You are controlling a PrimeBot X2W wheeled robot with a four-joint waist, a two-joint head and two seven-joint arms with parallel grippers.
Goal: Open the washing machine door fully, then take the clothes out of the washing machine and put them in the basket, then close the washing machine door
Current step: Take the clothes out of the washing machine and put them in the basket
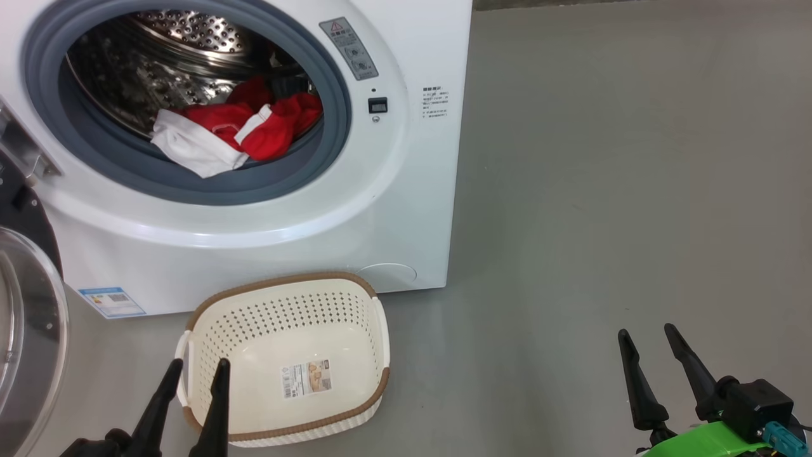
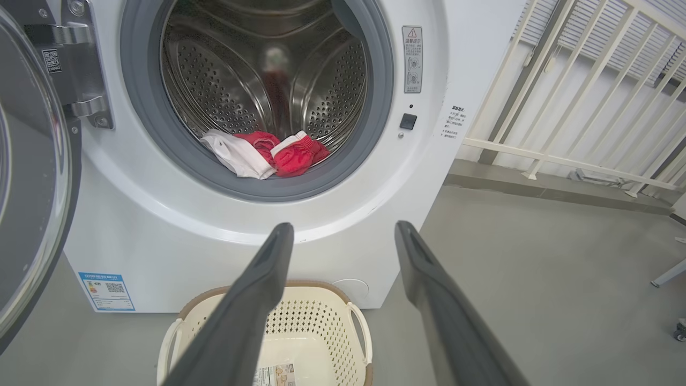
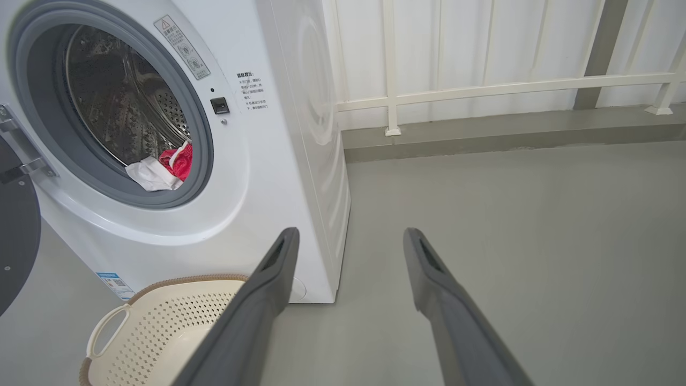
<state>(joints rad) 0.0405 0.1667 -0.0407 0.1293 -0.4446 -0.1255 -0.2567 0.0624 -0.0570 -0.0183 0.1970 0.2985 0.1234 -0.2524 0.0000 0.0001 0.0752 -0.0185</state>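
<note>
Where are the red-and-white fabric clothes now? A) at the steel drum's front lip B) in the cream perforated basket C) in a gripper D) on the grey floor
A: the red-and-white fabric clothes lie at the mouth of the perforated steel drum, against the grey rubber gasket.

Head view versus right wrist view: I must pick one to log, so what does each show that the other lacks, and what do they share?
Head view, not right wrist view: the open left gripper, the paper label on the bottom of the cream perforated plastic basket, and the clear glass bowl of the washing machine door. Right wrist view, not head view: the white railing and the machine's white side panel. Both: the white front-loading washing machine, the red and white clothes at the drum's front, the basket, and the open right gripper.
</note>
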